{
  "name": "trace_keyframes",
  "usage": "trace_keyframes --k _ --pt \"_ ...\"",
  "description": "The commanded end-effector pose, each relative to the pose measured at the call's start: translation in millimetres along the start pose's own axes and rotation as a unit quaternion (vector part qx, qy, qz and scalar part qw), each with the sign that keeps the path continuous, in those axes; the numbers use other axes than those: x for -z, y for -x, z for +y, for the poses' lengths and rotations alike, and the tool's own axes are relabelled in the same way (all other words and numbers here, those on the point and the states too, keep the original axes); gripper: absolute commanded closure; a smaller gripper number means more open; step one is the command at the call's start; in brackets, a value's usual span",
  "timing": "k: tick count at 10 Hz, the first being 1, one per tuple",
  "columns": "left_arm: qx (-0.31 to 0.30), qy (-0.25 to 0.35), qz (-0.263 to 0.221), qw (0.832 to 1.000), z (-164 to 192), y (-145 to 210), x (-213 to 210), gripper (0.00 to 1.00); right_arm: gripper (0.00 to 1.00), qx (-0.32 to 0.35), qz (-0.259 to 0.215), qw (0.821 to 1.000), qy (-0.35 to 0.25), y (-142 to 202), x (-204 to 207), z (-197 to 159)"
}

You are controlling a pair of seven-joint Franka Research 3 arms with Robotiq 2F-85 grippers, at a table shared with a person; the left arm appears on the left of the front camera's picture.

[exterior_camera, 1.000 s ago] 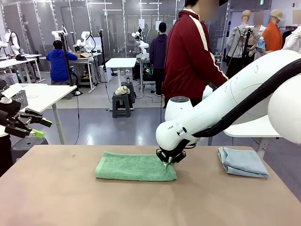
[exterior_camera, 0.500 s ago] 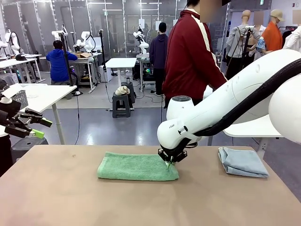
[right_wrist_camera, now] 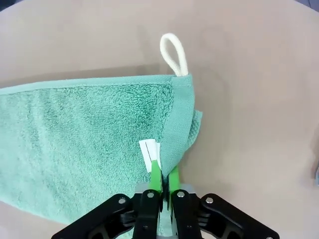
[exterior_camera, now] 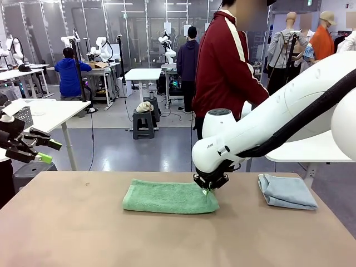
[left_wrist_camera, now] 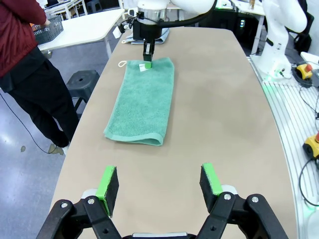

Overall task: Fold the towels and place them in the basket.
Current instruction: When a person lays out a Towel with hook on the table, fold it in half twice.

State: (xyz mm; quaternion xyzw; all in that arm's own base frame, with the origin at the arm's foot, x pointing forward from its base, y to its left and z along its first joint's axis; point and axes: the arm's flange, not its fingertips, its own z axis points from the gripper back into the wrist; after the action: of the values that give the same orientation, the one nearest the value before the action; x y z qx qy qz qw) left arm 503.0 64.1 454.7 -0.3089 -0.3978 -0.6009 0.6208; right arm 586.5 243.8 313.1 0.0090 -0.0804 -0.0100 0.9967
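A green towel (exterior_camera: 169,196) lies folded lengthwise on the tan table (exterior_camera: 83,233), a little left of centre. My right gripper (exterior_camera: 207,190) points down at the towel's right end and is shut on its edge. Up close, the green pads (right_wrist_camera: 164,184) pinch the towel's hem (right_wrist_camera: 89,134) beside a small white tag (right_wrist_camera: 149,154) and below a white loop (right_wrist_camera: 173,52). A pale blue-grey towel (exterior_camera: 286,191) lies folded at the table's right. My left gripper (left_wrist_camera: 158,180) hangs open and empty off the left end (exterior_camera: 51,151). The basket (left_wrist_camera: 48,31) stands on a white side table.
A person in a dark red jacket (exterior_camera: 225,61) stands at the far side, reaching toward the white side table (exterior_camera: 303,151) on the right. The tan tabletop has bare room in front of and left of the green towel.
My right gripper has moved right, dragging the green towel with it by its pinched end. The left arm has stayed still.
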Motion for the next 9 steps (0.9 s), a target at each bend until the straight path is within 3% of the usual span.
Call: trace_keyframes --k 1,5,9 --pt "0.002 0.002 0.001 1.000 -4.4 -1.2 -0.3 0.16 1.00 -0.010 -0.007 0.999 0.030 4.3 -17.4 9.7" --pt "0.002 0.002 0.001 1.000 -4.4 -1.2 -0.3 0.16 1.00 -0.023 -0.014 0.997 0.070 -9.0 -54.5 59.9" --pt "0.002 0.002 0.001 1.000 -4.4 -1.2 -0.3 0.16 1.00 -0.012 -0.012 0.997 0.071 -34.6 -71.8 137.4"
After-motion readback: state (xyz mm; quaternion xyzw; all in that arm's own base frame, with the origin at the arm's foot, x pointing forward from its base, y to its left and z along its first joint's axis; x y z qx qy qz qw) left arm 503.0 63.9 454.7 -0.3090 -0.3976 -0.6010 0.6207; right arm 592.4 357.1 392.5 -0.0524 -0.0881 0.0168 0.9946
